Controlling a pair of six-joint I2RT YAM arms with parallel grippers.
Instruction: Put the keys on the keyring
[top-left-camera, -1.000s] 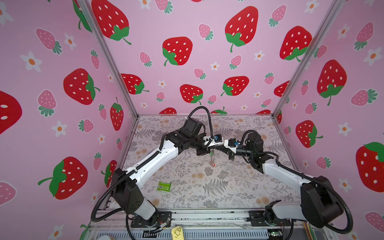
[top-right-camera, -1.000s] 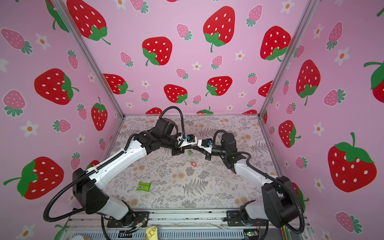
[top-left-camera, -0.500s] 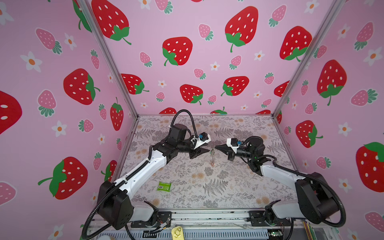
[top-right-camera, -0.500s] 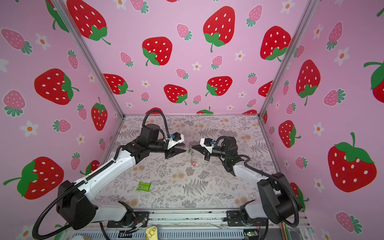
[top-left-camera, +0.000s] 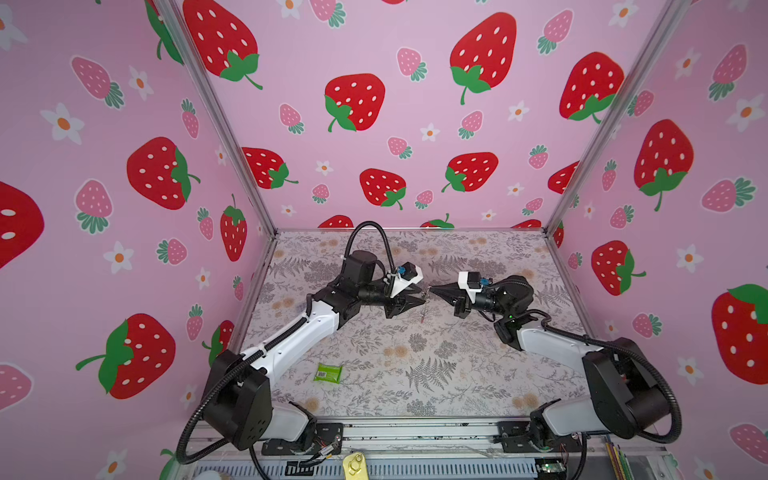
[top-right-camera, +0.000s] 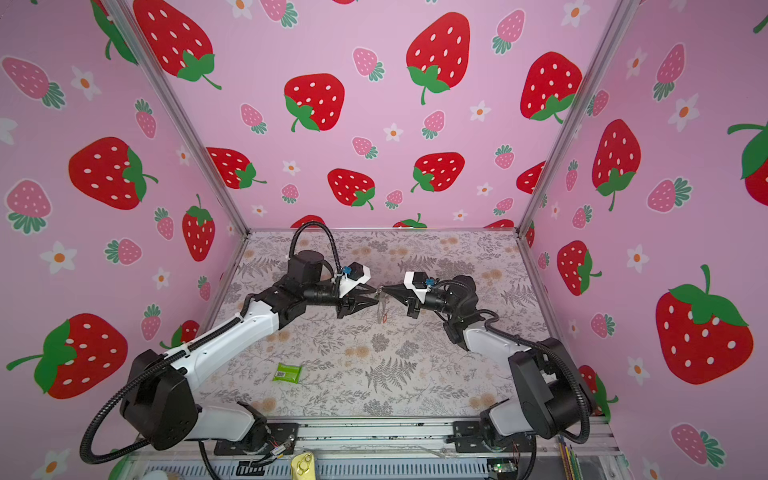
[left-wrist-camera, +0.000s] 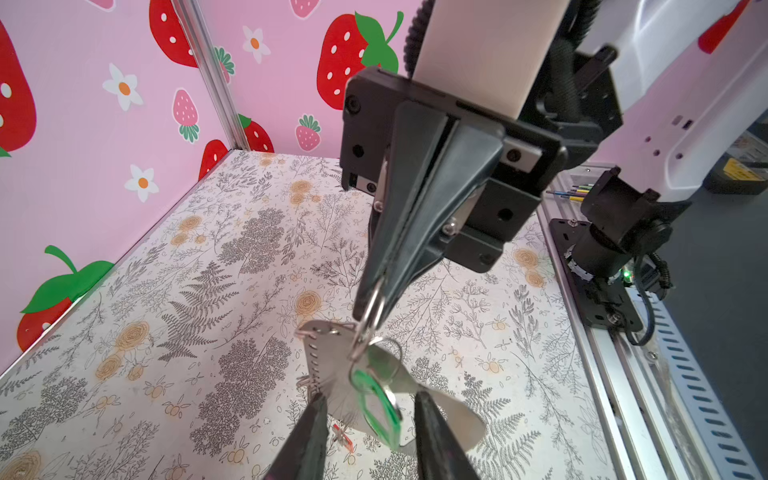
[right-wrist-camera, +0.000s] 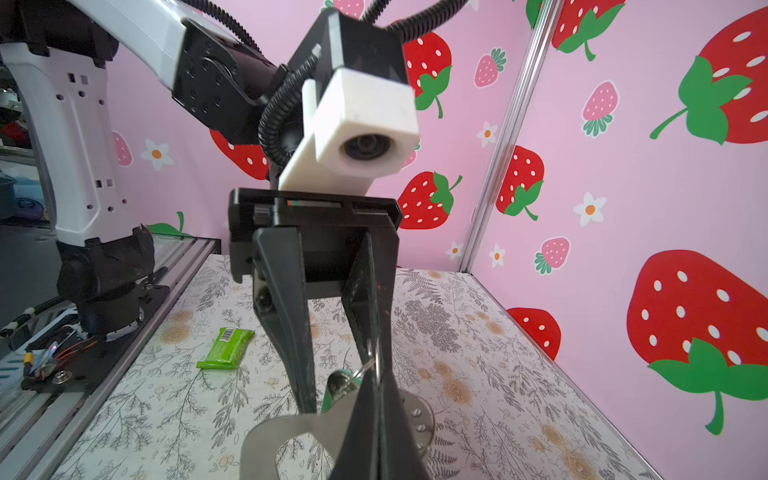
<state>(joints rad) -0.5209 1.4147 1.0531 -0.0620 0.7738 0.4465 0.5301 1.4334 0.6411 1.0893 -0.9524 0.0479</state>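
My right gripper (right-wrist-camera: 376, 380) is shut on the keyring (left-wrist-camera: 371, 309), a silver split ring held in the air above mid-table. From the ring hang a flat silver metal plate (left-wrist-camera: 328, 365) and the green key (left-wrist-camera: 376, 401). The red key (left-wrist-camera: 344, 437) shows small and blurred below them; in both top views it dangles lowest (top-left-camera: 422, 319) (top-right-camera: 385, 319). My left gripper (left-wrist-camera: 370, 397) is open, its fingers (left-wrist-camera: 309, 428) standing either side of the hanging green key without pinching it. In both top views the two grippers' tips nearly meet (top-left-camera: 424, 293).
A green packet with a white barcode label (top-left-camera: 328, 372) (right-wrist-camera: 226, 347) lies on the floral mat near the left arm's base. Pink strawberry walls close in the left, back and right. An aluminium rail (top-left-camera: 415, 432) with the arm mounts runs along the front edge.
My left gripper has gone from shut to open, pulled away to the left, then come back to the hanging keys. The right gripper stayed shut on the ring, raised slightly.
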